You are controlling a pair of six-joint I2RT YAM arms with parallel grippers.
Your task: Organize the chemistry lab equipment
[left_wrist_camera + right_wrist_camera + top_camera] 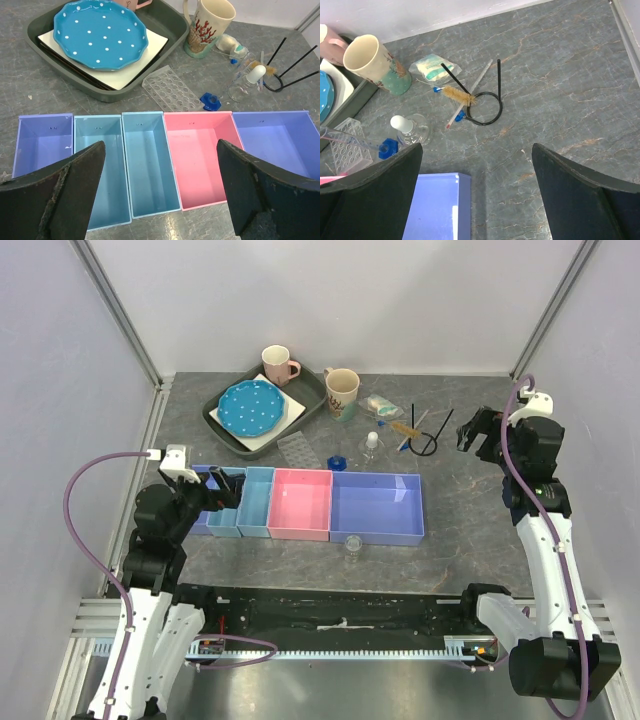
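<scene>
The lab items lie behind a row of bins: a clear welled tray (298,449), a blue cap-like piece (338,461), a small clear bottle with a white stopper (371,445), a tan brush stick (404,427), a black looped wire (413,422) and a clear packet (381,404). Another tiny clear bottle (353,545) stands in front of the bins. My left gripper (228,490) is open and empty above the light blue bins (150,160). My right gripper (475,432) is open and empty, right of the wire (499,80) and brush (457,95).
The bin row runs from a small purple bin (42,142), past a pink one (301,503), to a large purple one (378,507). A dark tray (312,392) holds a blue dotted plate (249,407). A pink mug (277,364) and a beige mug (342,392) stand at the back.
</scene>
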